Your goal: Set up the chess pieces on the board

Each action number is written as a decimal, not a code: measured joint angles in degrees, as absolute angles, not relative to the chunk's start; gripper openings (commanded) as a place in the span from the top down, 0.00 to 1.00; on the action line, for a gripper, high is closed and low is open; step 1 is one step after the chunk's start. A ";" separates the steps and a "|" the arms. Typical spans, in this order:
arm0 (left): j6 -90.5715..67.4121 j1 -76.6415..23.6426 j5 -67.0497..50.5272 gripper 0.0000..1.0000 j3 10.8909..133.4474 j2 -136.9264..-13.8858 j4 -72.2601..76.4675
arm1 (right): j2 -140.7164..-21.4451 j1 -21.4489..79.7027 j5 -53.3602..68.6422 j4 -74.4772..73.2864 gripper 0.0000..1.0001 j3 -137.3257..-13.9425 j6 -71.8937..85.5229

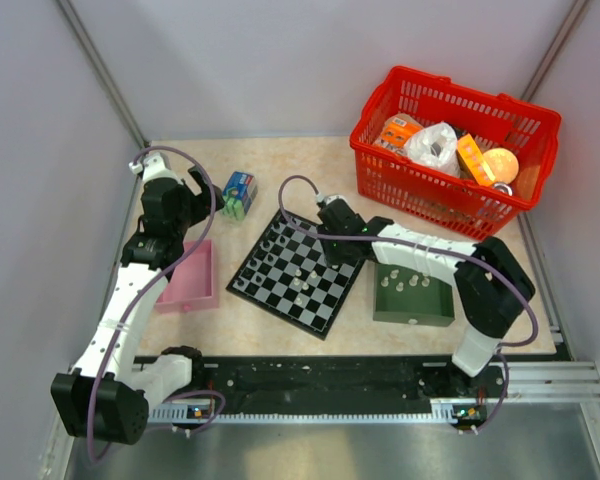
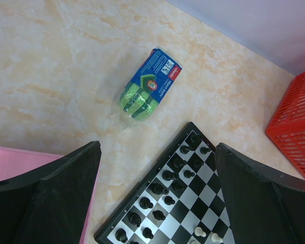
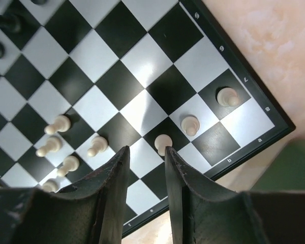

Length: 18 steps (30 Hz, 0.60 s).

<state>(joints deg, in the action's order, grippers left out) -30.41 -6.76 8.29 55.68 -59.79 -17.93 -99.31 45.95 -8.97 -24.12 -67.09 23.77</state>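
Right fingers are filling the bottom of their own view, black and standing only narrowly apart, with bare board showing through the gap and nothing held between them; the right gripper is hanging low over the far-right side of the board, one fingertip just beside a pale pawn. That pawn is lining up with two more pale pieces just inside the board's edge, while four or five others are standing loosely toward the middle, not forming a tidy rank. Along the far-left side, dark pieces are sitting in two rows, so that side is looking close to finished, though I cannot count every one. The left gripper is hovering above the worktop off the board's far-left edge, its fingers spread wide and carrying nothing, near the pink tray, in which I am making out no pieces. Right of the board, the green tray is holding several more pale ones yet to be placed. By my judgement the task is running past halfway: the dark army is looking set, the pale pawns are needing straightening, and the pale back row is waiting on what is lying in the green tray
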 measured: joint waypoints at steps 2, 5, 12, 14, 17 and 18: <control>-30.48 -6.76 8.27 0.01 55.68 -59.79 -17.93 | -97.45 45.95 -8.93 -24.03 0.64 -67.24 23.64; -30.55 -6.76 8.21 0.01 55.68 -59.79 -17.78 | -95.55 45.98 -8.88 -23.99 0.64 -67.61 23.62; -30.57 -6.76 7.90 0.01 55.68 -59.79 -17.50 | -96.03 46.78 -8.03 -23.57 0.64 -69.04 23.66; -30.57 -6.76 7.90 0.01 55.66 -59.79 -17.52 | -97.51 47.35 -7.42 -23.38 0.64 -69.97 23.75; -30.57 -6.72 7.90 0.01 55.66 -59.79 -17.52 | -99.98 48.34 -6.57 -23.16 0.64 -70.74 23.83; -30.55 -6.72 7.90 0.01 55.66 -59.79 -17.52 | -100.77 48.69 -6.22 -23.31 0.64 -70.83 23.86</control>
